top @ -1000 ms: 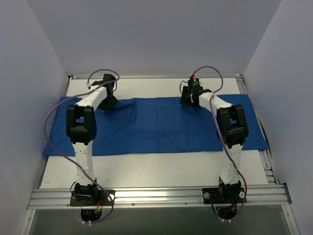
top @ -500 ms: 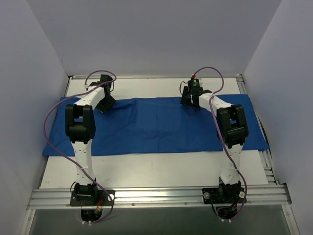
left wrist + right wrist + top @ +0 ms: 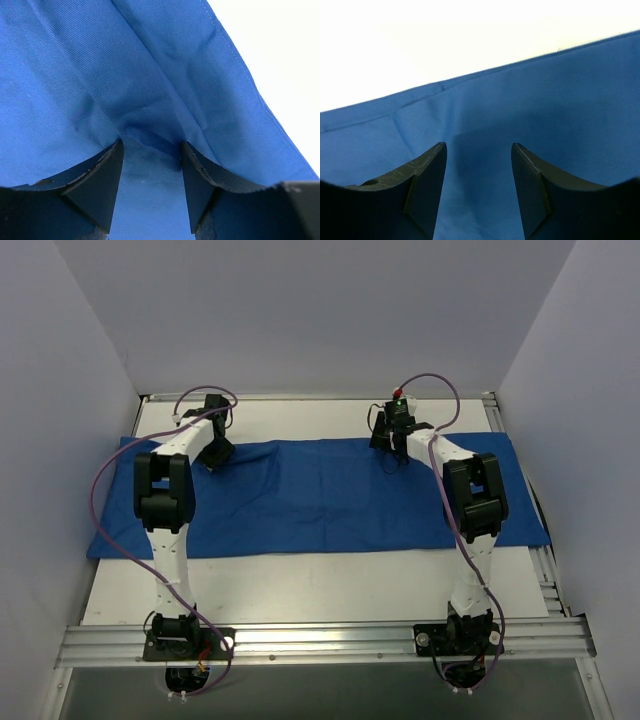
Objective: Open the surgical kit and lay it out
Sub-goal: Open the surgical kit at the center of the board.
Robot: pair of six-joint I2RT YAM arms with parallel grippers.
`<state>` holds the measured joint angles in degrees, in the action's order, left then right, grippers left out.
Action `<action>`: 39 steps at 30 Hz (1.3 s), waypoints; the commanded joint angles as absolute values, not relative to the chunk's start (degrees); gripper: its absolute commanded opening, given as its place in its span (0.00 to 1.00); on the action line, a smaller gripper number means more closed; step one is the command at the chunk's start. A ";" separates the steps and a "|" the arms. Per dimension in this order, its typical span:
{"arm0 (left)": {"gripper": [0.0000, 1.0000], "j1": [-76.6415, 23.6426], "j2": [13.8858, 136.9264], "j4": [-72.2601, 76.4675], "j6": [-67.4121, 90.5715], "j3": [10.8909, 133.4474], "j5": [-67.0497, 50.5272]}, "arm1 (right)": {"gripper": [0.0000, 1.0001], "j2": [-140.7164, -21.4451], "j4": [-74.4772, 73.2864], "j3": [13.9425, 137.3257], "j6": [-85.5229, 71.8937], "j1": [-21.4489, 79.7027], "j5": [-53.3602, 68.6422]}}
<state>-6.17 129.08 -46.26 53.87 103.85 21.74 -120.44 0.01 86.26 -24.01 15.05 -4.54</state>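
Note:
The royal-blue cloth wrap (image 3: 320,495) lies spread flat across the table. No steel tray, instruments or packets show in any view. My left gripper (image 3: 214,451) is at the cloth's far left edge. In the left wrist view it (image 3: 151,142) is open, with its fingertips (image 3: 112,160) pressed on the cloth (image 3: 75,90) and a raised fold between them. My right gripper (image 3: 390,453) is at the far edge right of centre. In the right wrist view it (image 3: 479,145) is open just above the flat cloth (image 3: 570,100), near its hem.
The white tabletop (image 3: 300,585) shows in front of the cloth and behind it (image 3: 300,418). Aluminium rails (image 3: 320,640) run along the near edge and the right side (image 3: 545,560). Grey walls close in on three sides.
My left gripper has shifted slightly left along the cloth's far edge. My right gripper has barely moved.

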 commanded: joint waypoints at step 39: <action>0.04 -5.19 125.95 -47.64 50.63 107.49 22.15 | 0.54 -129.02 -2.10 98.96 -32.96 14.33 -17.05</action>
